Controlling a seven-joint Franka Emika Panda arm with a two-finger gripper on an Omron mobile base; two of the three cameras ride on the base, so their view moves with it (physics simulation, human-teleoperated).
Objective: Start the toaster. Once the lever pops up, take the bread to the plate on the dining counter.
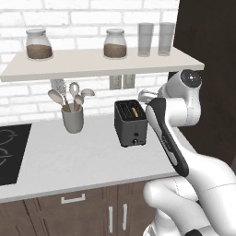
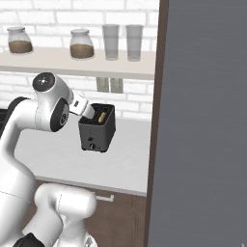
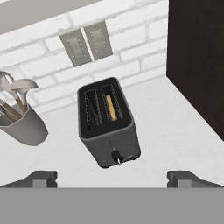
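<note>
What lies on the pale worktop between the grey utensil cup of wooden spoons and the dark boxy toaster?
Nothing: in the left base view, bare worktop separates the utensil cup from the toaster.

two jars (image 1: 38, 44) and two glasses (image 1: 145, 39) on the shelf (image 1: 92, 64); utensil cup (image 1: 73, 118) on the worktop (image 1: 83, 156); hob (image 1: 9, 152) at left; outlets (image 3: 87, 43) on the wall.

white arm bent forward, fingers (image 3: 112, 179) spread wide, empty
</note>
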